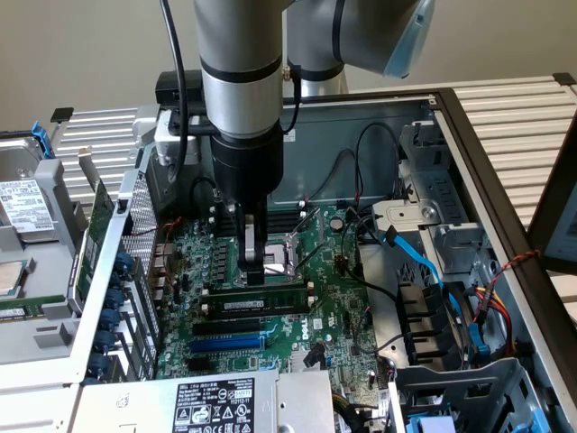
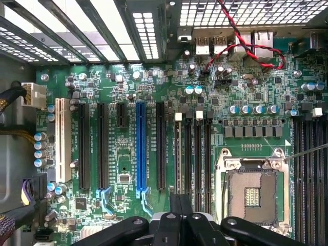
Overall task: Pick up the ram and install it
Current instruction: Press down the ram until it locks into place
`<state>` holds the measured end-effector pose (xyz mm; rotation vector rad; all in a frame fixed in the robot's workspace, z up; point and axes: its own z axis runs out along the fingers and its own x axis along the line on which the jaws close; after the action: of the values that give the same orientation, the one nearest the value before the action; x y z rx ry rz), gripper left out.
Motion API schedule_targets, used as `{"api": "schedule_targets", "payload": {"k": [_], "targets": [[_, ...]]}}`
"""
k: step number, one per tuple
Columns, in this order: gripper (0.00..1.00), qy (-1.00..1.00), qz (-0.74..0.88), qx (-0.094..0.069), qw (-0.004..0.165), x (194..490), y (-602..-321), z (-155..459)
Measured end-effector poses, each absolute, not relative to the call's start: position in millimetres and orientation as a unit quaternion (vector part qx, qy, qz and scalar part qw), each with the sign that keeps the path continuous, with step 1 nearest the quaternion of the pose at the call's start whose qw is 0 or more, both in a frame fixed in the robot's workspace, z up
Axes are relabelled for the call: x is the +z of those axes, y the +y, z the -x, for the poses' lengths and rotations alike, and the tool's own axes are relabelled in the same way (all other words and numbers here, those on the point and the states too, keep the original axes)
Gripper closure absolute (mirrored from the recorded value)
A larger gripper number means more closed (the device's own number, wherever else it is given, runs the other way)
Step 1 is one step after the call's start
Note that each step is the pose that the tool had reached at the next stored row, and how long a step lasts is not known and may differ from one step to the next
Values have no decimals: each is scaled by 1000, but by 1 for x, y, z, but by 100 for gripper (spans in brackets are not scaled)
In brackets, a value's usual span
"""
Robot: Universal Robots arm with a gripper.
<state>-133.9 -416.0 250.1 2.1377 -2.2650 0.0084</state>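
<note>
Your gripper (image 1: 256, 276) is closed just above the ram's (image 1: 261, 299) top edge, ram at its 6 o'clock.

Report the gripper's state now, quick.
Gripper: shut, fingertips down at the ram that stands in a motherboard slot; it isn't gripping the ram.

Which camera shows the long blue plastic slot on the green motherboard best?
The wrist view: the long blue plastic slot runs its full length, unobstructed, seen head-on. The exterior view shows the slot obliquely, from one side.
</note>
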Motion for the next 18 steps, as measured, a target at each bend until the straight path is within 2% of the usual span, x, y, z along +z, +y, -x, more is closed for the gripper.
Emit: {"api": "schedule_targets", "payload": {"k": [18], "targets": [[89,-725,-688,3,14,239,-413,131]]}}
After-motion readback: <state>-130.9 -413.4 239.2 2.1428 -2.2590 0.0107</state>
